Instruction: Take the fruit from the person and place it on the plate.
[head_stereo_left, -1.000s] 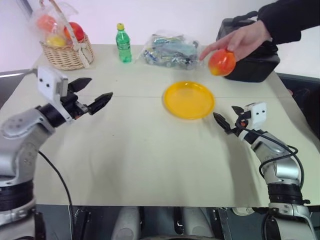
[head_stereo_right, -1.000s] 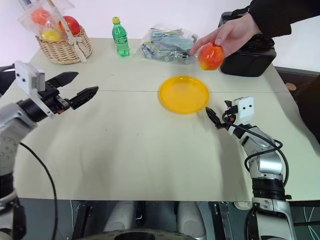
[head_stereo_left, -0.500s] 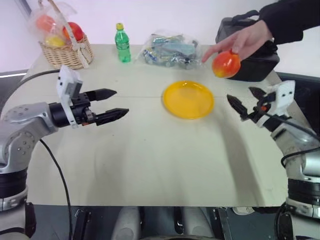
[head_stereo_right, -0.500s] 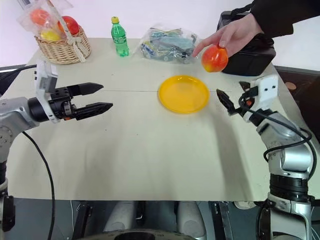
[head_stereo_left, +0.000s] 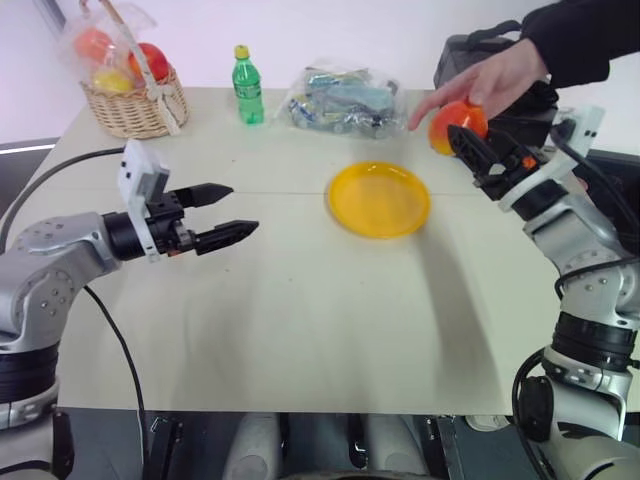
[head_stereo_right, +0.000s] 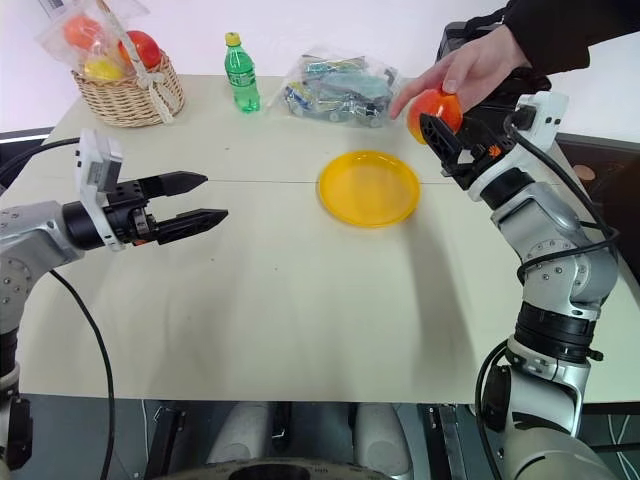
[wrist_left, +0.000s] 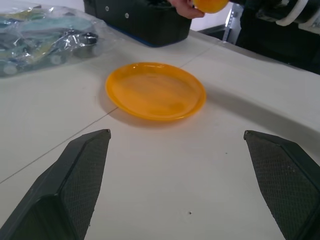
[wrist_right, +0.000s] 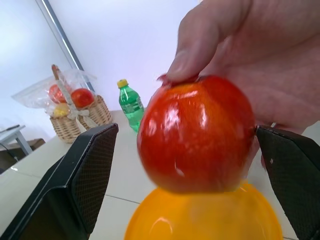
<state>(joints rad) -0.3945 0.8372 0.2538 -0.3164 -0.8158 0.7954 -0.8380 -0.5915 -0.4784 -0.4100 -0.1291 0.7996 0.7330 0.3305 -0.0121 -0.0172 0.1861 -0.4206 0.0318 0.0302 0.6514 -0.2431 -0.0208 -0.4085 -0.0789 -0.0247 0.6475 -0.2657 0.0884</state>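
Right wrist view pretty much explains the whole setup: the fruit (wrist_right: 196, 134) hangs from the person's hand (wrist_right: 240, 55), pinched at the top by the fingertips, and it sits right in the gap between the two black fingers of the right gripper (head_stereo_right: 452, 143). Those fingers are spread wide, one on each side, and neither looks like it's touching the fruit yet. My guess is the top-pinch is deliberate: it leaves the sides of the fruit free for the robot to close on.

From the head views, the fruit (head_stereo_left: 458, 126) is up in the air past the far right edge of the plate (head_stereo_left: 379, 199), not over it, just in front of a black case (head_stereo_right: 510, 95). The plate is bare and sits mid-table, so once the grab happens it should be a short trip back and down toward it.

The left gripper (head_stereo_left: 228, 211) hovers over the table well off to the left, fingers apart with nothing between them. In its own wrist view it's aimed across at the plate (wrist_left: 155, 90). Seems like it's just parked out of the way, since the handoff is a right-arm job.

Basket of wrapped fruit (head_stereo_left: 130, 85), green bottle (head_stereo_left: 246, 86) and a plastic bag (head_stereo_left: 343, 100) line the far edge, nowhere near the action.
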